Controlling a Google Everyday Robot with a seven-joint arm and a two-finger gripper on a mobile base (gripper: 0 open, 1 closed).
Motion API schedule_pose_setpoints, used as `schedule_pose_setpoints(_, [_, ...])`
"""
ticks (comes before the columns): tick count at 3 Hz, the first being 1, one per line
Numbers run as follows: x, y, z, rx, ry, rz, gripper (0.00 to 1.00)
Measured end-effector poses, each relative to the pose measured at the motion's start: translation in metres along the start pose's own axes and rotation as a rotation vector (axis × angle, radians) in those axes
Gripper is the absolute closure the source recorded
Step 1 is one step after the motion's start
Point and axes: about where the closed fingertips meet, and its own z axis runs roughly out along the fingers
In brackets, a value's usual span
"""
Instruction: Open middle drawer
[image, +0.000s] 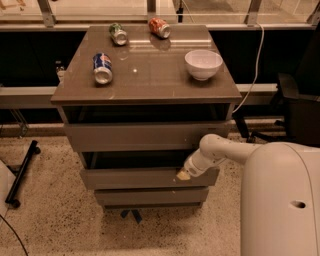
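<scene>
Against the upper edge of the middle drawer (135, 178), toward its right end, sits the end effector (183, 174), its pale yellowish tip touching the panel's top rim. Whether the end effector is spread or pressed together cannot be told from this angle. Its white arm (220, 149) runs up and to the right from there, then bends back to the robot's body (280, 200), a large white shell filling the lower right corner.

The middle drawer is the second of three grey-brown fronts in the desk (150, 92), and a dark gap shows above it. Over it is the taller top drawer (145, 136), also with a dark gap along its top; under it, the shorter bottom drawer (150, 196).

On the desk's glossy top, a white bowl (203, 64) stands upright near the right side. A blue can (102, 68) lies on its side at the left, while a green can (118, 34) and a red can (159, 27) lie near the back edge. A white cable (257, 55) hangs behind the desk's right side, above the speckled floor (50, 220).
</scene>
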Motion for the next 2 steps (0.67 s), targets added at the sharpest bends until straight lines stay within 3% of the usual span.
schedule_pose_setpoints(2, [-0.0010, 0.0006, -0.0013, -0.001, 0.000, 0.000, 0.31])
